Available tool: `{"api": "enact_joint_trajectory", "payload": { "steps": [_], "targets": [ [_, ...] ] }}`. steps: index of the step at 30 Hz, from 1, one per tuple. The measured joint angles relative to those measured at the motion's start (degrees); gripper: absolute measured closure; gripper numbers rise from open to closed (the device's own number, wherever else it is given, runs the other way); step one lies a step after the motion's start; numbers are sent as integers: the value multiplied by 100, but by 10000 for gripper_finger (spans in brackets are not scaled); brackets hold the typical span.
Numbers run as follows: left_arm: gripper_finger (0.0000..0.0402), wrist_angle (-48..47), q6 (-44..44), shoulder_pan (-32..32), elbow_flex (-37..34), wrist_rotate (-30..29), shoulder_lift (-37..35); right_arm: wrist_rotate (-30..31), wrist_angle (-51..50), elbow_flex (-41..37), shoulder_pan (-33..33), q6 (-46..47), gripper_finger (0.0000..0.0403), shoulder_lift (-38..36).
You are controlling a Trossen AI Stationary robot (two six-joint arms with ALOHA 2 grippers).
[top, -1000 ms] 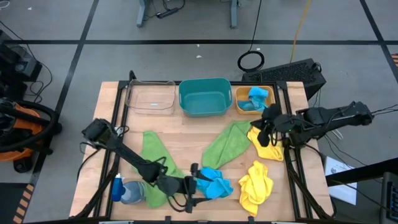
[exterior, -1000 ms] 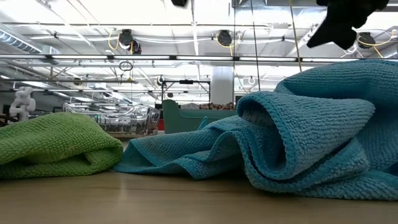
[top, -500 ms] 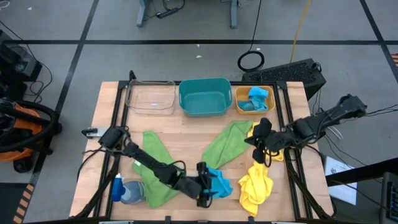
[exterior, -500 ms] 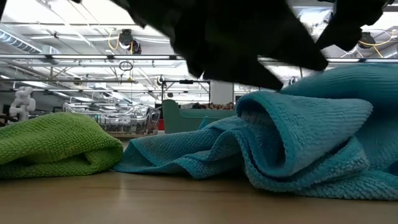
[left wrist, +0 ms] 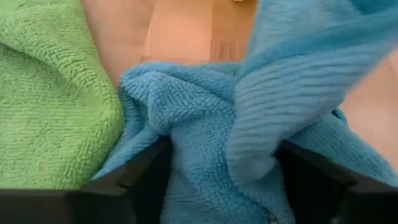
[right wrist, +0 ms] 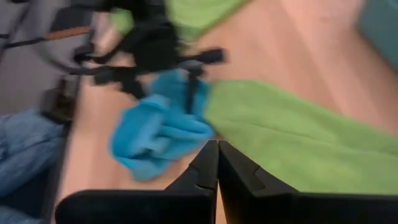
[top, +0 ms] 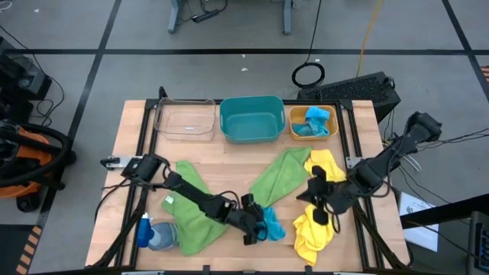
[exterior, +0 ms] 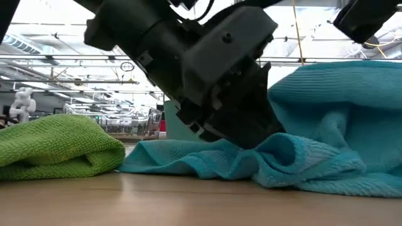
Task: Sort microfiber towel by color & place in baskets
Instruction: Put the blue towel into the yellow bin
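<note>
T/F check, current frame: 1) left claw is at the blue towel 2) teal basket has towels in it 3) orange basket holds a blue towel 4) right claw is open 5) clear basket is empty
1) True. The left claw straddles the blue towel, one finger on each side.
2) False. The teal basket holds nothing.
3) True. The orange basket has a blue towel inside.
4) False. The right claw has its fingers pressed together, holding nothing.
5) True. The clear basket holds no towel.
</note>
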Motion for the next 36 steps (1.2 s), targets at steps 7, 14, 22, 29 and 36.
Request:
{"api": "enact_joint_trajectory", "payload": {
  "steps": [7, 14, 22, 29, 36],
  "targets": [
    [346, -54, 172, 69, -7, 272, -95, 460, 716, 0, 769, -440, 401, 448],
    [358, -117, 375, -27, -7, 490, -824, 746, 1158, -2, 1199, -825, 401, 1067],
    [364, -108, 1125, -123, 2, 0, -1648, 377, 2220, -2, 1290, -899, 389, 1817],
    [364, -1, 1650, -64, 1, -468, -1830, 660, 3039, -2, 1158, -1253, 278, 2149],
    [364, -257, 2105, -139, 0, -479, -1830, 362, 2169, -2, 1014, -709, 129, 1568]
  ]
}}
